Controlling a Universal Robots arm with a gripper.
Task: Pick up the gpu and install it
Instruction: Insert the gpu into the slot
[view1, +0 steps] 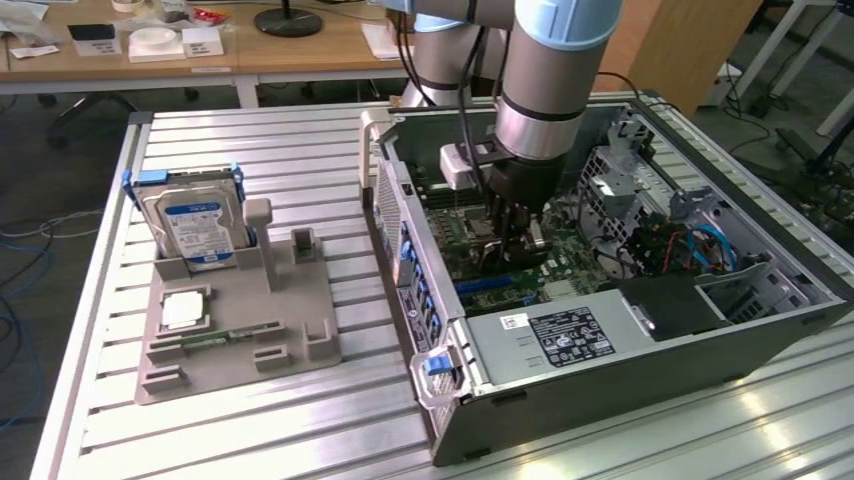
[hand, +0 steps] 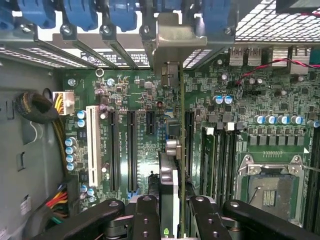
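Wrist view: gpu (hand: 172, 150) sits edge-on between the claw (hand: 172, 220) fingers (hand: 146, 217), card upright over the motherboard (hand: 125, 90), its silver bracket (hand: 172, 45) reaching up to the rear slot openings of the case. Claw is partly closed, pads clamped on the card's two faces, so it has hold of the gpu. Card's lower edge is right at the board, in line w/ one of the long black expansion slots (hand: 131, 150); can't tell if it's fully seated. White slot (hand: 91, 145) and more black slots lie to one side of the claw, CPU socket (hand: 267, 187) and memory slots to the other. Blue slot latches (hand: 80, 12) run along the case rear past the bracket.

Exterior view: claw (view1: 518, 240) is down inside the open PC case (view1: 641, 370), arm (view1: 554, 80) coming in from above; gpu barely visible under it. Power supply (view1: 561, 340) is just beside the claw, nearer the camera. Well apart from the claw, toward the exterior view's left, a grey parts holder (view1: 240, 330) stands on the slatted metal counter (view1: 267, 150), carrying a hard drive (view1: 194, 225) upright and a memory stick (view1: 214, 340) lying flat.
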